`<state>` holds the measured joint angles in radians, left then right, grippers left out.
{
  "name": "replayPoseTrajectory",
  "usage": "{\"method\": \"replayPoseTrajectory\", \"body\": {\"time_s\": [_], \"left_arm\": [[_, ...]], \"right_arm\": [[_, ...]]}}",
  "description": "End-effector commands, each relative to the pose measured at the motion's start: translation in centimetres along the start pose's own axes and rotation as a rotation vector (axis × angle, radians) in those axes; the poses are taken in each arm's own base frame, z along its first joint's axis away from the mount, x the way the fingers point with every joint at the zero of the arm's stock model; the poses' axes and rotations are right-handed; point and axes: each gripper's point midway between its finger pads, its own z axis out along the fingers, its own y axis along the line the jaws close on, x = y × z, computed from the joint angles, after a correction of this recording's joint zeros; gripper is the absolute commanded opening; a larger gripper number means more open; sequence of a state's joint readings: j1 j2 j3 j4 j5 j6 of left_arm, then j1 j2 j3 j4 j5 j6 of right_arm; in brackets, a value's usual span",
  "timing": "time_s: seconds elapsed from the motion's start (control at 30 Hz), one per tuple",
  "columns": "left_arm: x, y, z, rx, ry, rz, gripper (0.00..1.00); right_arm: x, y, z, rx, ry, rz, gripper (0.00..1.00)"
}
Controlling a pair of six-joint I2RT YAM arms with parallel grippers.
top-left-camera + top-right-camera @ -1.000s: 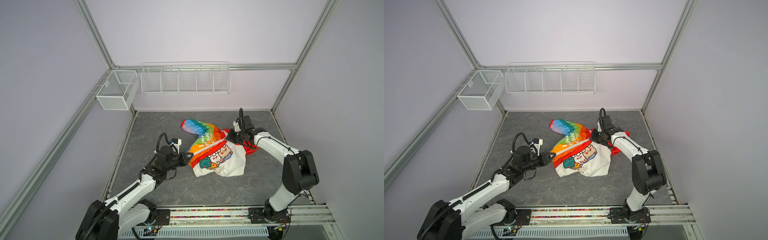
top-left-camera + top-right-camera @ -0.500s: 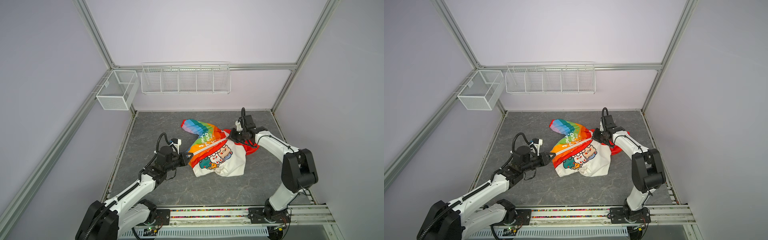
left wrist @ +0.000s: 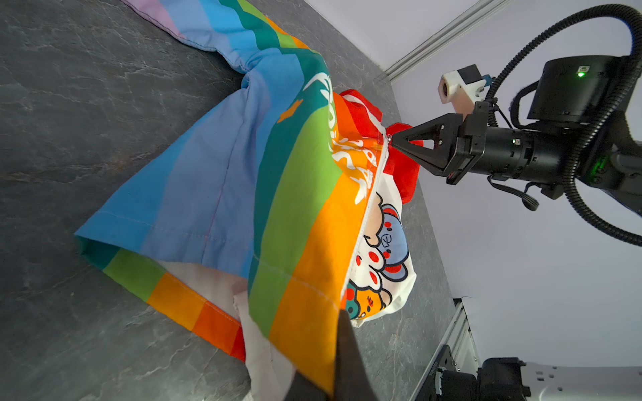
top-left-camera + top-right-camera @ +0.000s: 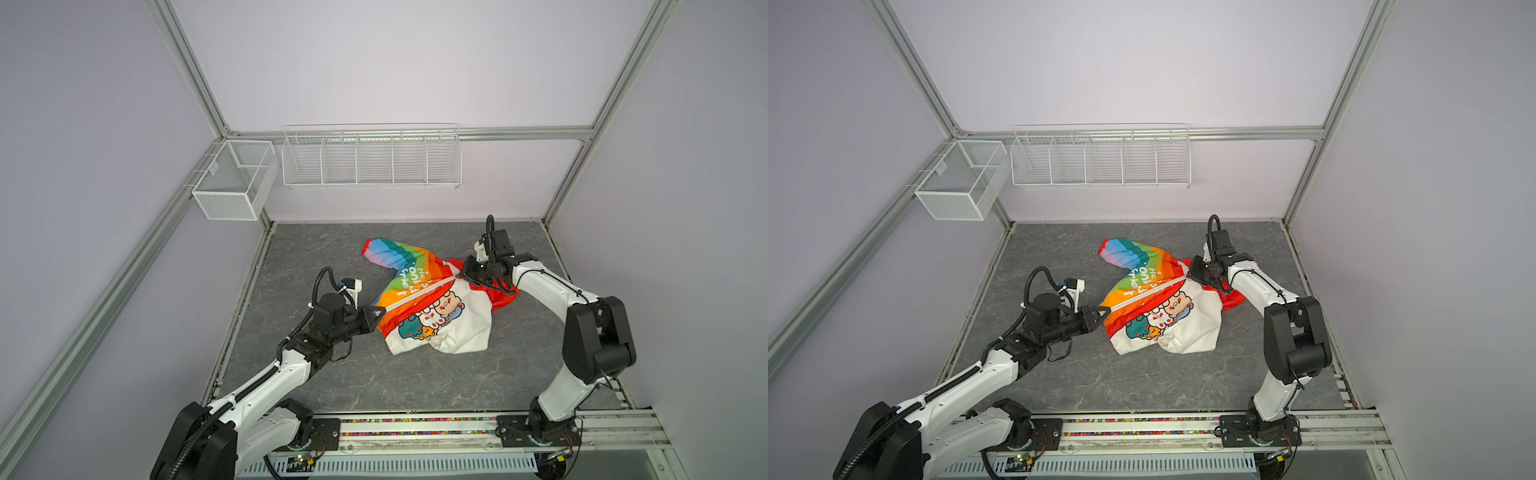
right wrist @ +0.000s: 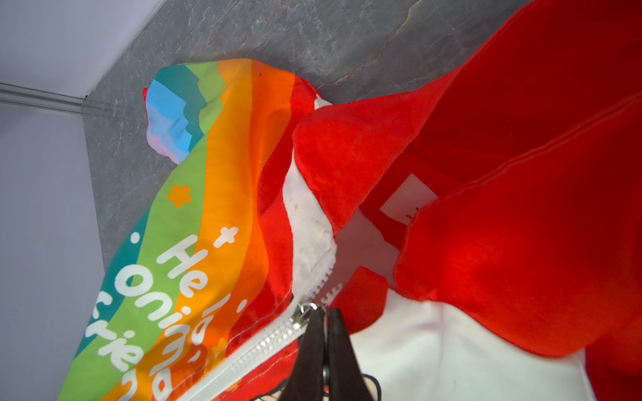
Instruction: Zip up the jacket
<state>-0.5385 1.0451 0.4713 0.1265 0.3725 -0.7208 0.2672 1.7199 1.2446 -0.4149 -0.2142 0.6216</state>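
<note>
At the left of the grey bench [image 4: 316, 257], the left hand [image 4: 380, 311] lies low with its fingers [image 3: 344, 357] pressed together on the bottom hem [image 3: 295, 284] of the jacket [image 4: 432, 307], at the foot of the white zipper [image 4: 419, 293]. The child's rainbow-striped jacket lies crumpled near the middle of the bench, somewhat toward the back edge. One sleeve [image 4: 386, 253] reaches toward the back and the bear print faces up.

The zipper runs as a taut closed line between the two hands, from the hem up to the collar. At the right, over the red hood [image 4: 503, 293], the right hand [image 4: 460, 274] is closed tight at the metal slider [image 5: 302, 314]. It seems to pinch the pull tab, which its fingers [image 5: 342, 354] hide. In the right wrist view a short run of teeth stands apart above the slider, just below the collar's white edge.

The closing pull looks to be in its last stretch, with nearly the whole front joined. The next move probably calls for the right hand to draw the slider over the remaining teeth toward the collar, along the zipper's own line. Meanwhile the left hand would hold the hem firm so the fabric stays stretched and does not bunch. Loose hood fabric beside the slider could catch in the teeth.
</note>
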Motion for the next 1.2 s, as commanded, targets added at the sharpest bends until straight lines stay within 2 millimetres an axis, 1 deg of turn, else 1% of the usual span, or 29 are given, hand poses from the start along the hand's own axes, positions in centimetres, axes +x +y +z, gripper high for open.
{"method": "replayPoseTrajectory", "body": {"time_s": [0.0, 0.53, 0.77, 0.83, 0.87, 1.03, 1.17], "left_arm": [[0.0, 0.5, -0.3, -0.019, -0.012, 0.008, 0.0], [0.1, 0.8, -0.6, -0.027, -0.019, 0.007, 0.0], [0.1, 0.9, -0.7, -0.029, -0.018, 0.005, 0.0], [0.1, 0.9, -0.7, -0.029, -0.019, 0.006, 0.0], [0.0, 0.9, -0.7, -0.03, -0.022, 0.006, 0.0], [0.0, 0.8, -0.7, -0.029, -0.023, 0.007, 0.0], [-0.4, 0.6, -0.8, -0.032, -0.03, 0.011, 0.0]], "right_arm": [[-0.9, -0.9, 0.2, 0.027, -0.013, -0.002, 0.07], [-1.9, -2.1, 0.0, 0.038, -0.024, 0.018, 0.07], [-2.0, -1.9, -0.2, 0.034, -0.025, 0.012, 0.07], [-2.8, -2.9, -0.7, 0.042, -0.041, 0.035, 0.07], [-2.9, -3.0, -0.7, 0.043, -0.04, 0.036, 0.07], [-3.0, -2.8, -0.9, 0.033, -0.041, 0.037, 0.07], [-3.1, -1.6, -1.6, -0.019, -0.041, 0.031, 0.07]]}}
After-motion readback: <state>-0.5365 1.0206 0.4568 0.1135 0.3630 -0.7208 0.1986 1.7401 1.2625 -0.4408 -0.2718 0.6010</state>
